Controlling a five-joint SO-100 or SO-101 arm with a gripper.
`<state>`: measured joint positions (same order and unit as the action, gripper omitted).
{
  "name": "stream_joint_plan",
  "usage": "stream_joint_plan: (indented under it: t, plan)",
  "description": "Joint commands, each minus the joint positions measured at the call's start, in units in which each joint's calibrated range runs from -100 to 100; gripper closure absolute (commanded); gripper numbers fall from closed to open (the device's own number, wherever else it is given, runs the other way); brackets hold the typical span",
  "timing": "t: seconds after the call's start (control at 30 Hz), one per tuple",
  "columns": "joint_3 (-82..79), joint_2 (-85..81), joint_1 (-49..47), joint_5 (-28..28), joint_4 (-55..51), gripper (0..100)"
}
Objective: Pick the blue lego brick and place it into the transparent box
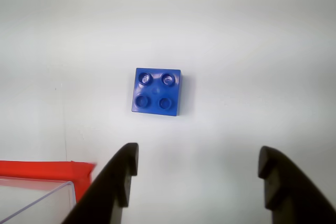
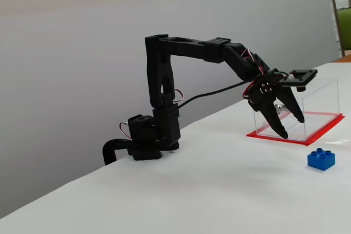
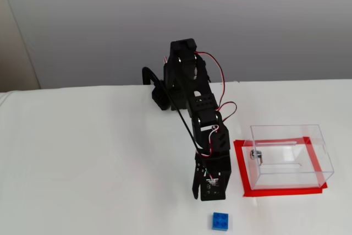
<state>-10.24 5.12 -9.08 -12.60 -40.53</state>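
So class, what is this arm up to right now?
A black robot arm hangs its open gripper above a white table, aimed at a small blue brick lying studs up. Nothing is held yet. The clear box on its red base stands beside the arm, apart from the brick.

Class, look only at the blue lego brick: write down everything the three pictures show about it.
The blue lego brick is small, bright blue, glossy plastic by its look, square from above, with four round studs on top in two rows. It lies flat, studs up, on the white table, alone: nothing touches it. In the wrist view it sits ahead of the open gripper, nearer one finger than the other. In both fixed views it rests beyond the fingers, apart from the transparent box.
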Motion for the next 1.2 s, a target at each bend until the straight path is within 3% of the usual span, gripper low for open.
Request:
stream_joint_plan:
  t: [0.0, 0.17, 0.33, 0.6, 1.17]
  plan:
    - [3.0, 1.0, 0.0, -0.2, 2.4, 74]
    - [3.1, 3.8, -0.4, -0.8, 4.9, 73]
    - [3.1, 5.4, -0.6, -2.1, 6.8, 65]
    - [3.2, 5.6, -1.2, 1.3, 11.9, 69]
    - [10.3, 13.3, -2.6, -1.0, 12.0, 69]
